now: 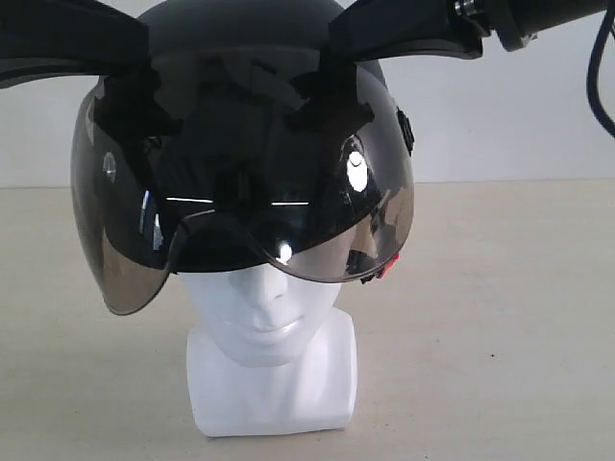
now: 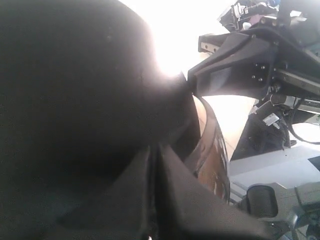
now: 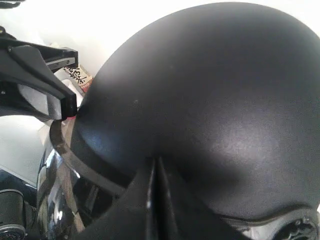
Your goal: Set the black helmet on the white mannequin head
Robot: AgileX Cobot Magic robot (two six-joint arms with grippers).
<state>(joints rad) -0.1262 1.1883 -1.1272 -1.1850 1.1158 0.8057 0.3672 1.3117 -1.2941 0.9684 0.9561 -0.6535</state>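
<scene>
**Robotics laboratory, test bench.** A bare beige counter point(image 1: 500, 317) meets a plain white wall point(image 1: 509, 106). In the exterior view a black cable point(image 1: 592, 77) loops at 2 o'clock. The left wrist view shows the right robot arm point(image 2: 262, 135) with exposed wiring, screws and printed labels.

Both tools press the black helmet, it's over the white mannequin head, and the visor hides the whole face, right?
No: the exterior view shows the visor covering only the upper face of the white mannequin head; nose, mouth and chin show below. The left tool and right tool do press the black helmet.
</scene>
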